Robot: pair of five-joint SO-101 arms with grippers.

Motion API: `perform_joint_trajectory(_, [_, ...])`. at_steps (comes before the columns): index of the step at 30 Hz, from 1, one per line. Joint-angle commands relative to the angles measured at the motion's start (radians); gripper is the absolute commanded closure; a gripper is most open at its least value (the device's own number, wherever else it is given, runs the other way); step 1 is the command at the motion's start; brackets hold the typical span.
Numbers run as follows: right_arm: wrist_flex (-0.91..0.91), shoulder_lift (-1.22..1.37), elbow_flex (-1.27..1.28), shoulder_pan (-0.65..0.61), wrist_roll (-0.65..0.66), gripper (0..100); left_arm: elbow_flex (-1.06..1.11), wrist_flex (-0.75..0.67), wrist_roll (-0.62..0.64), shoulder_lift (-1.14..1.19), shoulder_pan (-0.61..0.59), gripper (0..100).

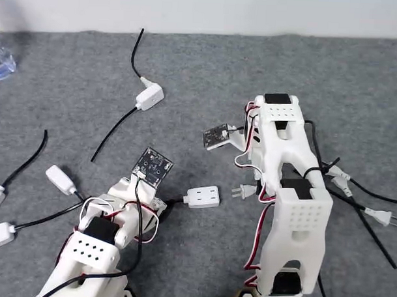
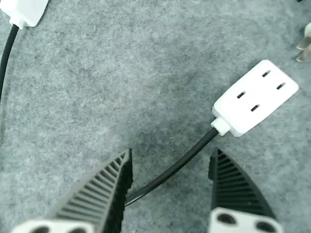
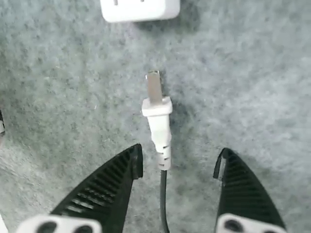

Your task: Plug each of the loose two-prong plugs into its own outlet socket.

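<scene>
Ribbed fingers (image 2: 104, 194) of my left hand (image 2: 172, 158) sit closest to the lens, spread wide and straddling the black cord (image 2: 187, 158) just behind the white outlet block (image 2: 255, 97). Nothing is pinched. My right hand (image 3: 181, 153) is likewise spread, one finger on each side of the two-prong plug (image 3: 156, 114). It lies flat on the grey felt worktop (image 3: 252, 73) with its prongs aimed at that same block, a short gap away.

My worry is alignment. The block's slots appear to face upward while the plug lies along the felt, so I judge it must be lifted and tipped before it can go in. A sloppy pinch on the slim body could let it roll between the fingers and leave the prongs skewed. If the left hand closes on the cord and not the block, the block may swivel or skid when the prongs push.

From the high view, an angled white plug (image 1: 150, 96) farther back already sits in a block, while other pieces wait: another white block (image 1: 60, 179) near the left arm, and a spare plug (image 1: 379, 217) among a tangle of black leads (image 1: 362, 222) beside the right arm. Those leads could drag on the arm or snag the plug's own cord.
</scene>
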Motion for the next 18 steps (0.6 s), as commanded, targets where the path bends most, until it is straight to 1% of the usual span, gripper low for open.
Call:
perform_joint_trajectory(1, [-0.001,-0.067,-0.006,-0.027,0.011,79.4,-0.004,-0.026,0.003,-0.014,0.009,76])
perform_joint_trajectory(5, [-0.001,-0.067,-0.005,-0.050,0.009,84.1,-0.004,-0.026,0.003,-0.014,0.009,76])
perform_joint_trajectory(7, [-0.010,-0.067,-0.005,-0.067,-0.014,85.9,-0.004,-0.026,0.003,-0.014,0.009,76])
perform_joint_trajectory(10, [-0.068,-0.056,-0.006,-0.079,-0.046,86.1,-0.004,-0.026,0.003,-0.014,0.009,76])
perform_joint_trajectory(13, [-0.143,-0.044,0.003,-0.076,-0.048,86.1,-0.004,-0.026,0.003,-0.014,0.009,76])
perform_joint_trajectory(18, [-0.168,-0.042,-0.052,-0.084,-0.046,86.1,-0.004,-0.028,0.003,-0.014,0.009,76])
